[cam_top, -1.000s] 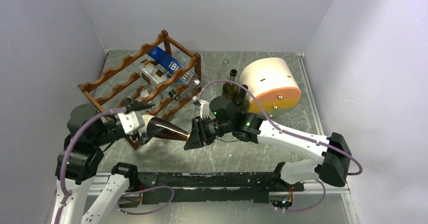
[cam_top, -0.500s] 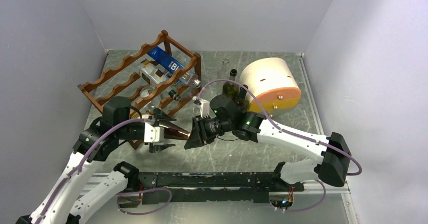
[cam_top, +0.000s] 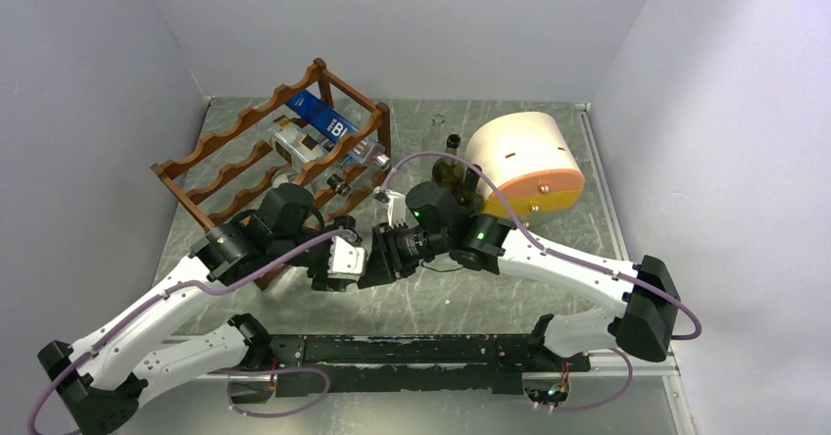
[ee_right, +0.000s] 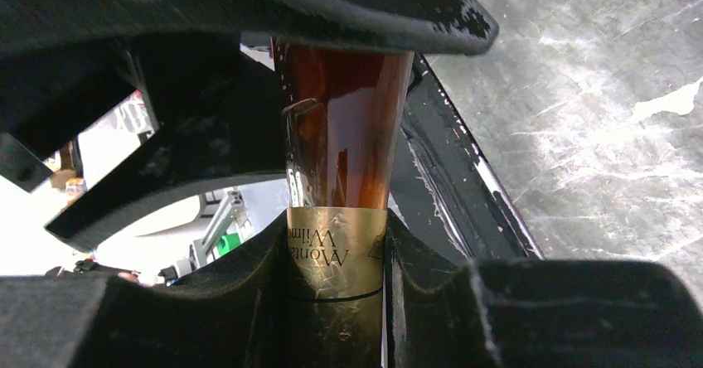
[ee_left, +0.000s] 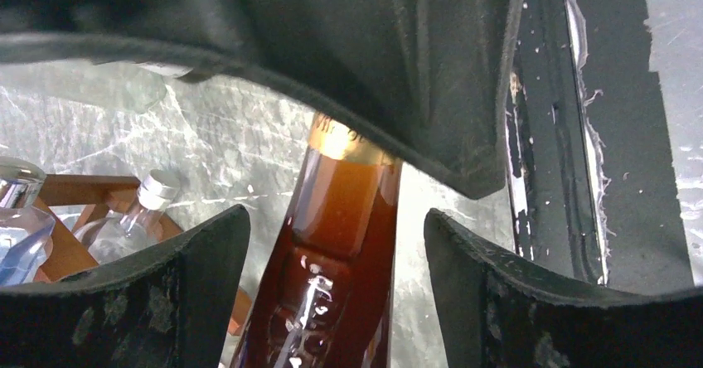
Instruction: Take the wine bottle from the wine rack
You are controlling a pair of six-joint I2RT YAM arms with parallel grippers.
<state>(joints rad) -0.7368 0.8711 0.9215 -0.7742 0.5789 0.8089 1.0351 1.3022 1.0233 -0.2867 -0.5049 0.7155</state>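
From the overhead camera, one reddish-brown wine rack (cam_top: 250, 156) stands askew at the far left of the table (cam_top: 559, 224); its upper tiers carry one clear bottle with a white-lettered blue label and one clear bottle (cam_top: 309, 144) with a dark label; a few small caps show at the rack's right side, too small to count. One cream-and-orange drum-shaped box (cam_top: 524, 166) lies on its side at the far right, with two dark green bottles (cam_top: 451, 169) upright just beside it. The two arms meet in front of the rack's near corner; the left end effector (cam_top: 353, 262) and the right end effector (cam_top: 376, 262) sit nose to nose, and what lies between them is hidden here.

From the left wrist, one amber wine bottle (ee_left: 340, 252) with a gold foil band runs up between the two left fingers (ee_left: 195, 289); these stand wide, with a strip of table showing on each side of the glass, so they touch nothing; the black right end effector covers the top of the neck. At lower left a piece of the rack shows beside the wine bottle, holding two clear vessels, one with a silver cap (ee_left: 157, 187); whether the wine bottle's base rests on the rack cannot be told.

From the right wrist, the two right fingers (ee_right: 249, 302) are clamped narrow on the gold foil of the neck; the amber glass widens away from them.
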